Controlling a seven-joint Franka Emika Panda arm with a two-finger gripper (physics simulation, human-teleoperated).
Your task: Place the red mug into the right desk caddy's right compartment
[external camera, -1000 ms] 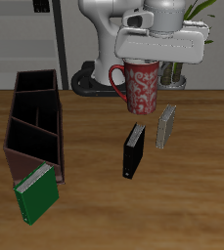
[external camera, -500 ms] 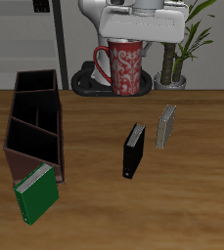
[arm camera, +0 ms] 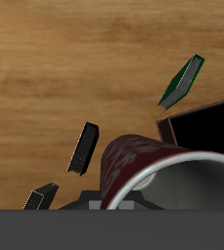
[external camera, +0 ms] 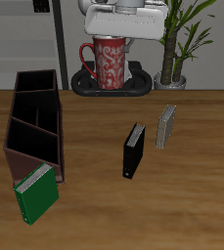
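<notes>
The red mug (external camera: 109, 64), speckled pale with a loop handle, hangs high above the back of the table, held by my gripper (external camera: 113, 37), which is shut on its rim. In the wrist view the mug (arm camera: 143, 166) shows its grey-white inside close below the camera. The right desk caddy (external camera: 35, 121), a long dark brown box with slanted dividers, stands on the table some way from the mug; a corner of it shows in the wrist view (arm camera: 206, 127). Its right compartment (external camera: 33, 82) is the small squarish end section farthest back, and it is empty.
A green book (external camera: 35, 191) stands just in front of the caddy's near end. A black book (external camera: 133, 150) and a grey book (external camera: 166, 126) stand mid-table. A potted plant (external camera: 174, 49) and the robot's dark base (external camera: 109, 86) are at the back.
My gripper has carried the mug upward and sideways toward the caddy's side of the table, over the robot base. Nothing on the table has moved.
</notes>
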